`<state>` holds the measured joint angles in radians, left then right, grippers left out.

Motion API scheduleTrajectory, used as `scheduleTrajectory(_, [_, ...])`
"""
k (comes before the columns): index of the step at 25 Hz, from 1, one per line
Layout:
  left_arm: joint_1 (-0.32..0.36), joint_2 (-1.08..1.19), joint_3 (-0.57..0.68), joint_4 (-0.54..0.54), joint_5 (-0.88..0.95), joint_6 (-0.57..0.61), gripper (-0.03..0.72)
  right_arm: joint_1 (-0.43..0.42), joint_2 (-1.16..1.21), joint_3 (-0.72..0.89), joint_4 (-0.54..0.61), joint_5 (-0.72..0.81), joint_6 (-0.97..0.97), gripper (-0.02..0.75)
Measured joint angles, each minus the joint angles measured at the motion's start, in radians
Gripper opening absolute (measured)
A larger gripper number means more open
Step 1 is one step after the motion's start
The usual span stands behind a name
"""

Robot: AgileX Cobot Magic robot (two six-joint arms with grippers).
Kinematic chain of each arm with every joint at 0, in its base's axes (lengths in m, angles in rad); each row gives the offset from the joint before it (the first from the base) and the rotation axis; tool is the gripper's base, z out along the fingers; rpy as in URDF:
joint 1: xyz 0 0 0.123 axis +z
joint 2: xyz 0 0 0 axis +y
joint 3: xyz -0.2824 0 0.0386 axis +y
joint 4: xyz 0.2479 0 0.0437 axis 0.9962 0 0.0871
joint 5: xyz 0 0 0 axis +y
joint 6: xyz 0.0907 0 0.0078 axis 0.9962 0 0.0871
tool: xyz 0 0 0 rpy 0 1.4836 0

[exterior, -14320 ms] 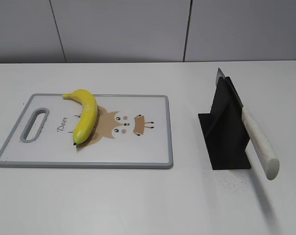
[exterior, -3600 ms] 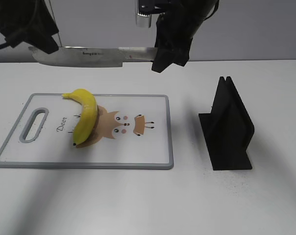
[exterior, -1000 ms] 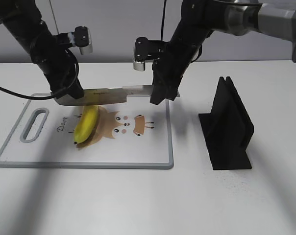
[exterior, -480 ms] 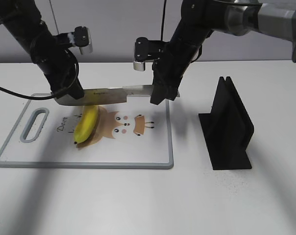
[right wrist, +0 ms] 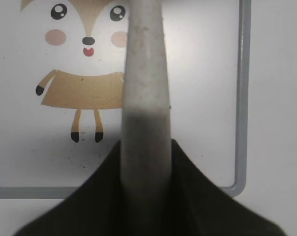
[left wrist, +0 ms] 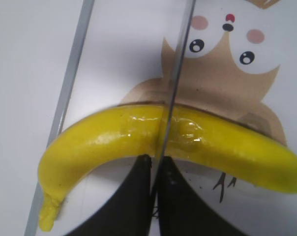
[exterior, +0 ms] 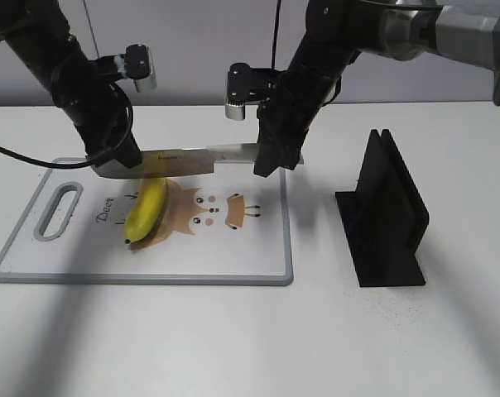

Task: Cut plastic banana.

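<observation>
The yellow plastic banana (exterior: 145,212) lies on the left half of the cutting board (exterior: 250,256). A knife (exterior: 180,161) lies level across the banana's upper part. In the left wrist view its blade edge (left wrist: 175,83) presses into the banana's (left wrist: 104,140) middle. My left gripper (exterior: 119,160) is shut on the blade's tip end, and its black fingers (left wrist: 138,172) pinch the blade in the left wrist view (left wrist: 156,160). My right gripper (exterior: 272,159) is shut on the white knife handle (right wrist: 143,98), with dark jaws close on both sides of it (right wrist: 146,146).
A black knife stand (exterior: 387,215) stands empty on the white table right of the board. The board has a grey rim (right wrist: 242,98) and a handle slot (exterior: 58,211) at its left end. A deer drawing covers its middle.
Since 3.6 s ago both grippers have brought the knife down from above the board onto the banana. Over the last second nothing has visibly moved.
</observation>
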<state>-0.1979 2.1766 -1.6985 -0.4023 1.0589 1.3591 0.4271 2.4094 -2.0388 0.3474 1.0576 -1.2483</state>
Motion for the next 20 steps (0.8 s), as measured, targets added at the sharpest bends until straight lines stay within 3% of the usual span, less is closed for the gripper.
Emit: scheduleTrajectory(20, [-0.005,-0.215,0.020,0.015,0.053,-0.015,0.015,0.004,-0.109,-0.089,-0.007,0.129,-0.001,0.181])
